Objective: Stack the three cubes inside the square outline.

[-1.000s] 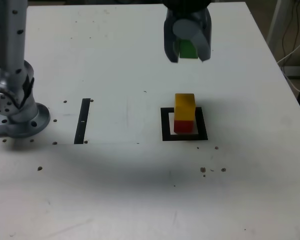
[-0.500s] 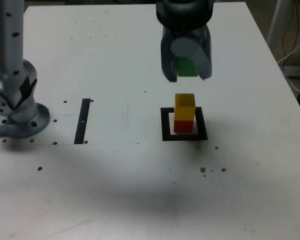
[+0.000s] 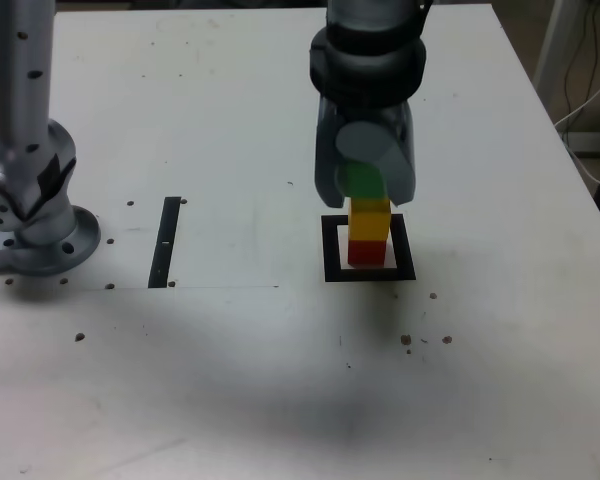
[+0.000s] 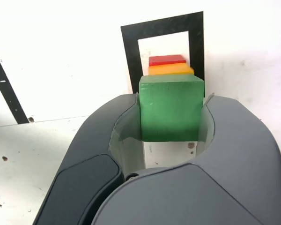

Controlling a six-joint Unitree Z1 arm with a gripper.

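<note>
- A white table (image 3: 230, 380) with small dark specks is seen; everything stands on it.
- The grey base of the arm (image 3: 25, 200) is placed at the exterior view's left, just beside the table edge.
- The gripper (image 3: 364, 196) is pointed down over the square outline, and its jaws are closed on the green cube (image 3: 361, 180), one jaw on each side, as the wrist view shows (image 4: 171, 108).
- The square outline (image 3: 329, 255), a thick black frame with a pale centre, lies flat on the table, right of the middle in the exterior view.
- A thin black strip (image 3: 166, 240) is seen well apart from the outline, at the exterior view's left of it.
- The yellow cube (image 3: 369, 220) is set upon the red cube (image 3: 366, 251), and both stand inside the outline's pale centre.
- The green cube is held just above the yellow cube; whether the two touch cannot be told.
</note>
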